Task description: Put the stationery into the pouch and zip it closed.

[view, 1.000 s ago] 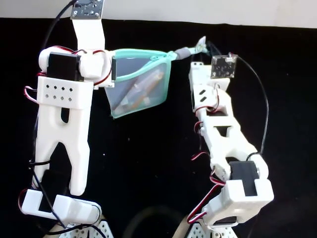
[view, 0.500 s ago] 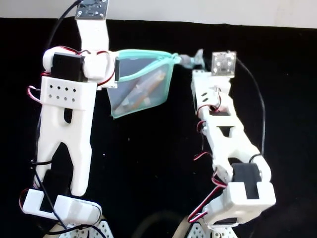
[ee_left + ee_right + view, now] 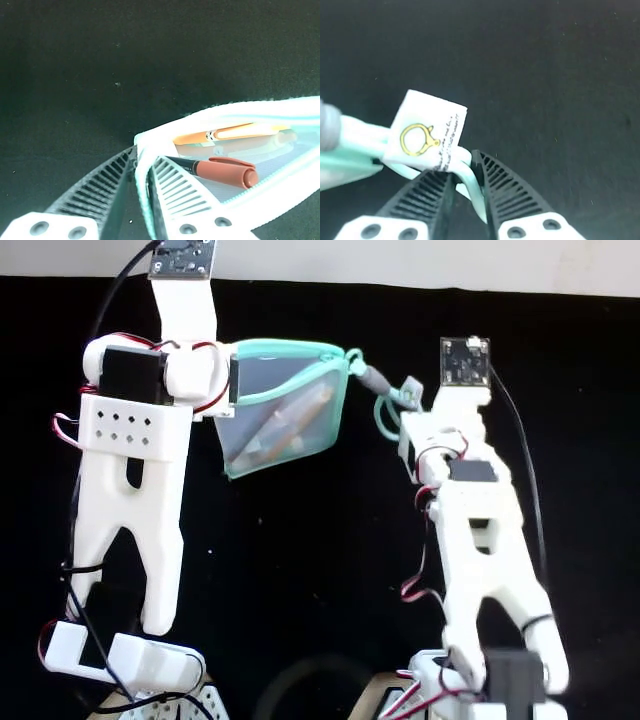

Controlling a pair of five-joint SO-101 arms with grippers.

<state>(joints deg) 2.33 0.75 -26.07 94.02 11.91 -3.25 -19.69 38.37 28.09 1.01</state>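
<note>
A teal-rimmed clear pouch [image 3: 285, 415] hangs above the black table, with an orange pen [image 3: 240, 132] and a red marker [image 3: 225, 171] inside. My left gripper [image 3: 231, 381] is shut on the pouch's left end, its ribbed fingers [image 3: 175, 187] pinching the teal rim [image 3: 141, 150]. At the pouch's right corner a grey zipper pull [image 3: 372, 378] leads to a teal loop [image 3: 385, 422] with a white tag [image 3: 428, 131]. My right gripper [image 3: 465, 169] is shut on that teal loop [image 3: 470, 181], to the right of and a little nearer than the pouch corner [image 3: 403, 412].
The black table [image 3: 300, 570] lies bare between the two white arms. A pale wall strip [image 3: 400, 260] runs along the far edge. Loose red and black wires hang from both arms.
My right arm has swung toward the near side, carrying the loop and zipper pull down from beside the pouch's top corner. The left arm and pouch have barely moved.
</note>
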